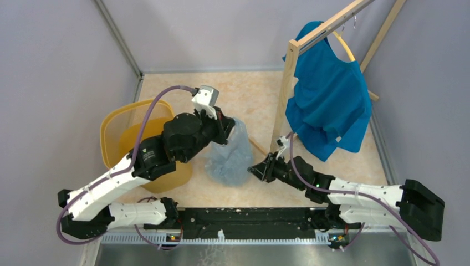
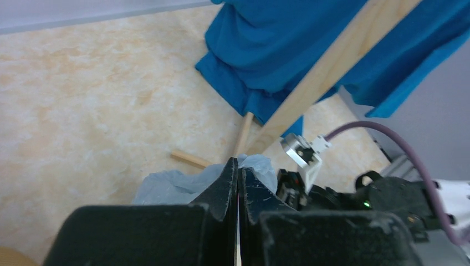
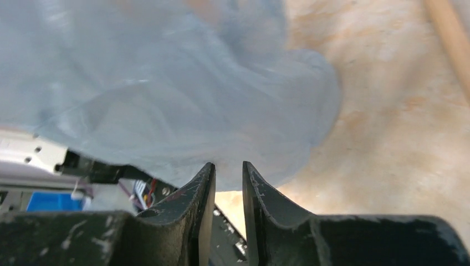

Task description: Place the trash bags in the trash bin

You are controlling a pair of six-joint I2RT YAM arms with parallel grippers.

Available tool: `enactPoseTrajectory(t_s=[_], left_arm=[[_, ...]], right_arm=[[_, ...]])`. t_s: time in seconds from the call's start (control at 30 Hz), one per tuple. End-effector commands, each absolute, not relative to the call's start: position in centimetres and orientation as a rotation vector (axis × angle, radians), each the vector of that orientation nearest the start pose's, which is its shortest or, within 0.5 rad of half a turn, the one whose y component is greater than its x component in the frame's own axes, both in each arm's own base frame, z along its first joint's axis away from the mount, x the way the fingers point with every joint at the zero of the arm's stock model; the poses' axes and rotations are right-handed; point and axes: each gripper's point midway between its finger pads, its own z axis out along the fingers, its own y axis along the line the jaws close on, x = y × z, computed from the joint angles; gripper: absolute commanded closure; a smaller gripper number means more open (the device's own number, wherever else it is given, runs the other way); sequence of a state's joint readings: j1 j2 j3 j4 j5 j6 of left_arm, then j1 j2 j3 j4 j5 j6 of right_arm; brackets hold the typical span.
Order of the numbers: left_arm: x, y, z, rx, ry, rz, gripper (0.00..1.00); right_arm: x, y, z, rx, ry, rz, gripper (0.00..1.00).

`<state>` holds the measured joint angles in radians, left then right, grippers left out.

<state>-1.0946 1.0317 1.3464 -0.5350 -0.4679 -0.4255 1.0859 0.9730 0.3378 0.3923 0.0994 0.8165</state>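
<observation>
- Reaching across the top of the trash bin, the left arm ends with the left gripper at the upper edge of the trash bag.
- Left fingers are pressed flat together with pale film bunched on both sides of the tips; they look pinched on the bag's top edge.
- The bag hangs from that grip as a crumpled blue-grey heap, with its lower part on the beige table. It is just right of the bin and outside it.
- The bin sits at the left of the table, its mouth turned up toward the camera, partly hidden by the arm.
- The right gripper is low beside the bag's right edge. Its fingers are a narrow slot apart and hold nothing; the film fills the wrist view just past the tips.
- A blue shirt hangs on a wooden rack behind and to the right, apart from the bag.
</observation>
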Motion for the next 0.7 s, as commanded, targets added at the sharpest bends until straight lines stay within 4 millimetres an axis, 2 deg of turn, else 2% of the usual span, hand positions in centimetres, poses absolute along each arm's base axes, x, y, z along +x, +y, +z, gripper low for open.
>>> enactPoseTrajectory(t_s=[0.0, 0.13, 0.23, 0.3, 0.4, 0.47, 0.6, 0.67], left_arm=[[17.7, -27.2, 41.1, 0.307, 1.751, -0.922, 1.00], [16.5, -28.0, 40.8, 0.314, 1.758, -1.025, 1.00], [17.6, -27.1, 40.0, 0.239, 1.775, -0.961, 1.00], [18.7, -26.1, 40.0, 0.168, 1.772, -0.889, 1.00], [20.5, -24.9, 40.2, 0.088, 1.742, -0.781, 1.00], [21.3, -24.7, 40.5, 0.065, 1.722, -0.739, 1.00], [22.0, -25.5, 41.2, 0.074, 1.686, -0.727, 1.00], [22.2, -26.1, 41.5, 0.083, 1.673, -0.733, 1.00]], right_arm=[[17.9, 29.5, 16.9, 0.063, 1.857, 1.179, 0.73], [18.9, 28.8, 17.5, 0.143, 1.835, 1.140, 0.69], [18.7, 28.7, 17.8, 0.113, 1.830, 1.137, 0.62], [18.2, 28.4, 17.3, 0.072, 1.864, 1.114, 0.58], [16.8, 27.6, 17.0, 0.002, 1.889, 1.128, 0.49], [15.2, 27.5, 17.5, -0.051, 1.904, 1.201, 0.42], [11.9, 28.6, 18.6, -0.120, 1.901, 1.365, 0.29], [11.1, 29.4, 19.0, -0.166, 1.894, 1.394, 0.20]])
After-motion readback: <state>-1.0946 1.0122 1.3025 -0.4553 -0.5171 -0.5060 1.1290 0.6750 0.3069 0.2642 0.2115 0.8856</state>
